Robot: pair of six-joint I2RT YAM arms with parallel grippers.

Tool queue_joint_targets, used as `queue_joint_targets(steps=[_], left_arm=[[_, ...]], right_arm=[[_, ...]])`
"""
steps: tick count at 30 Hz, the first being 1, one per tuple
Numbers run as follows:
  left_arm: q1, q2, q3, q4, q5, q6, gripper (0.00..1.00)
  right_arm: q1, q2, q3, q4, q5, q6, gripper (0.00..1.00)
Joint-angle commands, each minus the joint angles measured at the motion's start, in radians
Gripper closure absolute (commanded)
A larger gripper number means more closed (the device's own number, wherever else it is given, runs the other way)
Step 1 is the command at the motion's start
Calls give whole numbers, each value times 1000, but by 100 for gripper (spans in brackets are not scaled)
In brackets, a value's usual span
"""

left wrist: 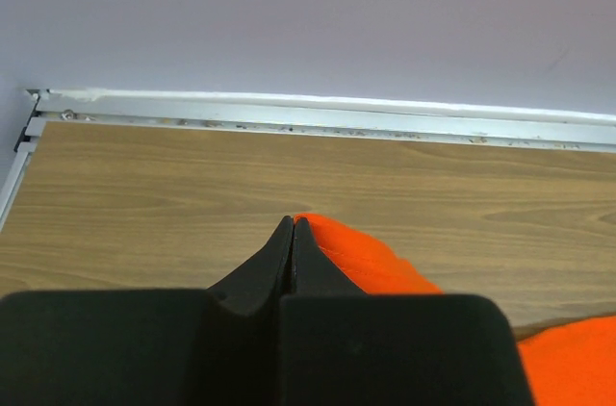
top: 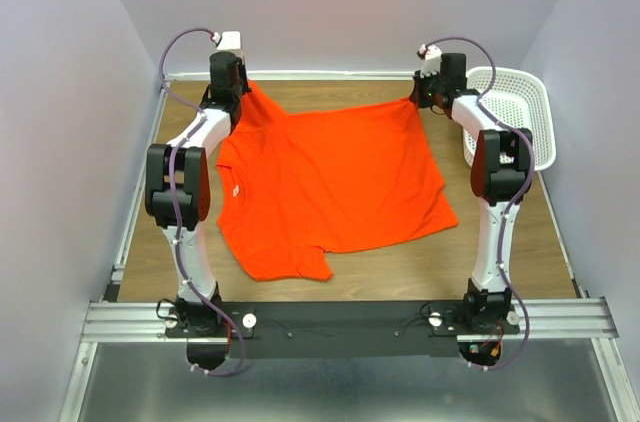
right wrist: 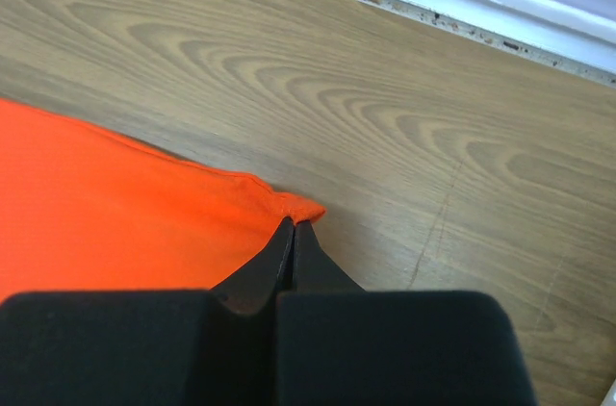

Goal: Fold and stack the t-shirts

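The left gripper (left wrist: 292,225), farthest from the basket (top: 521,102), and the right gripper (right wrist: 294,225), just beside it, each clench a far corner of the shirt (top: 330,182) spread left of the basket, so uneven pulling could slip a thin pinch and skew the fold.

Soft, even light is throwing only faint shadows. The left pincer (left wrist: 292,225) and right pincer (right wrist: 293,225) are looming black and slightly blurred; the tabletop (left wrist: 144,194) beyond their tips is showing sharp, the t-shirt (right wrist: 115,194) glowing oversaturated.
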Motion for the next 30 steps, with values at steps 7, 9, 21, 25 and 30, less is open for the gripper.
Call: queue_joint_targets(steps=[7, 9, 21, 25, 30], left_arm=[[6, -48, 1, 9, 50, 52, 100], [6, -84, -37, 29, 43, 64, 100], [4, -298, -284, 137, 168, 55, 100], [4, -358, -347, 140, 204, 52, 100], [4, -439, -408, 123, 232, 38, 100]], right_arm=[[-25, 31, 33, 13, -16, 52, 99], [-36, 20, 25, 15, -44, 70, 99], [-93, -42, -64, 18, -231, 80, 99], [-93, -72, -98, 19, -248, 76, 99], [-97, -99, -133, 24, -259, 76, 99]])
